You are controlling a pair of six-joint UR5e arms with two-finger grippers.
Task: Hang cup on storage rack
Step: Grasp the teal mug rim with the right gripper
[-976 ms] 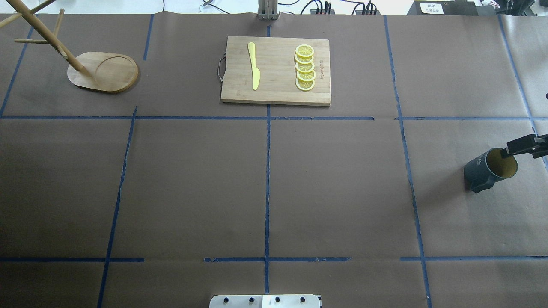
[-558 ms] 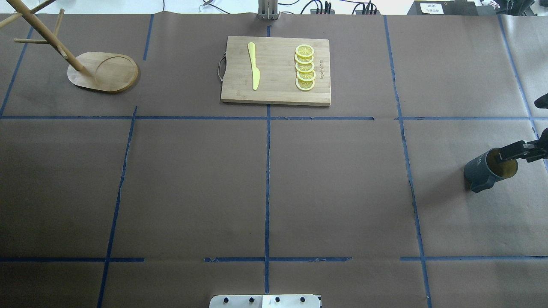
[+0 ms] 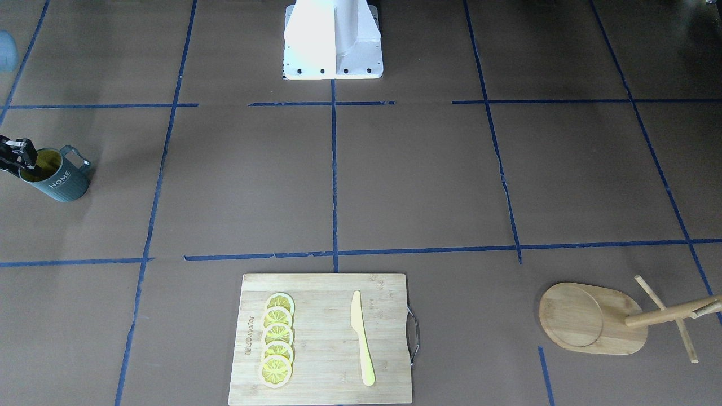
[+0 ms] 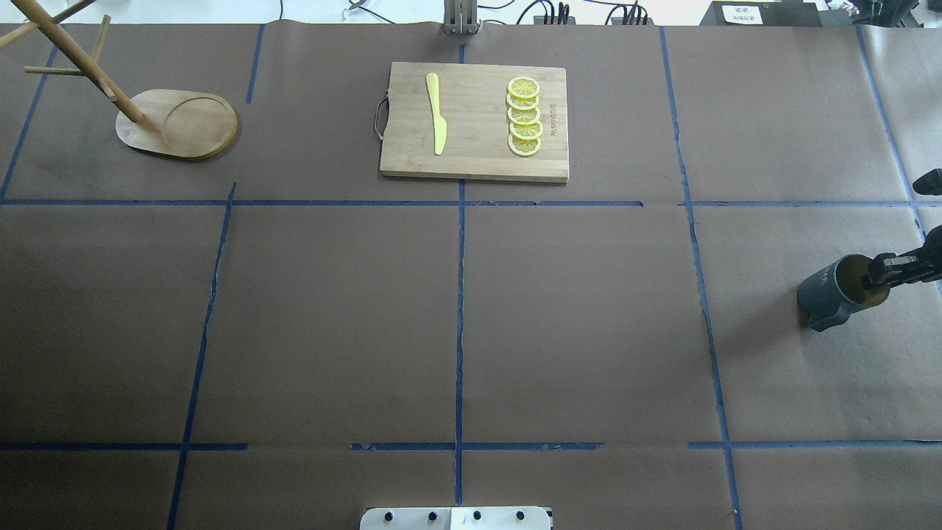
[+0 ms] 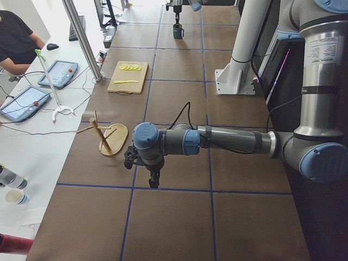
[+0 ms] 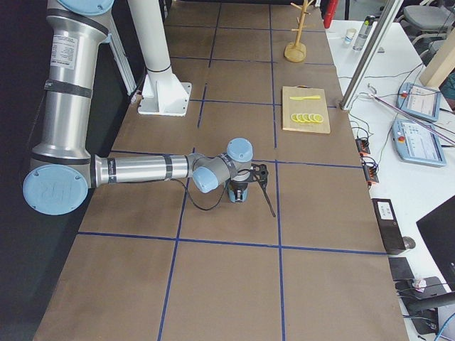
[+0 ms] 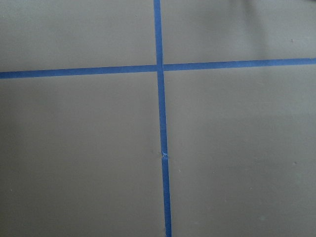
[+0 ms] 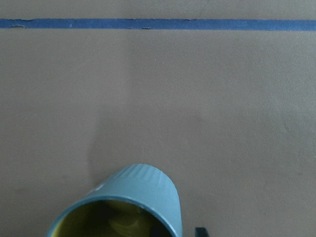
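While upright on the surface, cup (image 4: 828, 291): rim between right gripper (image 4: 876, 276) jaws; clamped or not, cannot tell.
Handling: rigid, likely slick, breakable; pinch rim firmly.
Storage rack (image 4: 184, 125): far across from jaws.
Left gripper (image 5: 154, 176): jaws' state unclear.

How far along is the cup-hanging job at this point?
Done: nothing hung; the storage rack has bare pegs. In hand: the right gripper is at the rim of the cup, a finger inside it, grip unconfirmed; the cup stands on the table. To do: lift, carry across, hook the handle on a peg.
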